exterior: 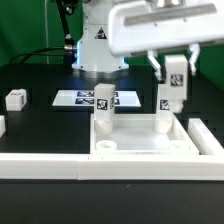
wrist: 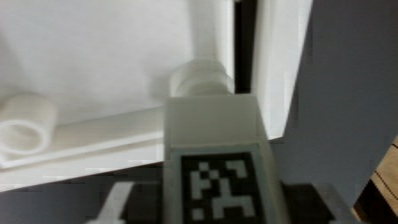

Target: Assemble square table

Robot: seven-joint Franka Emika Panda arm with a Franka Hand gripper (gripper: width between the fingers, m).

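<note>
The exterior view shows the gripper (exterior: 175, 68) closed on an upright tagged leg post (exterior: 175, 92), above the corner of the square tabletop (exterior: 140, 144) at that view's right (whether post and slab touch is unclear). A second leg post (exterior: 103, 108) stands at its left corner. Close up, the wrist view gives the held post's tag over blurred white slab, whose edges run out of frame.

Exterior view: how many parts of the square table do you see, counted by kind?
Tabletop slab: 1
Leg posts: 4 (held leg post, two standing leg posts, loose leg post)
Total: 5
White bit at the exterior view's left edge: unclear, not counted.
</note>
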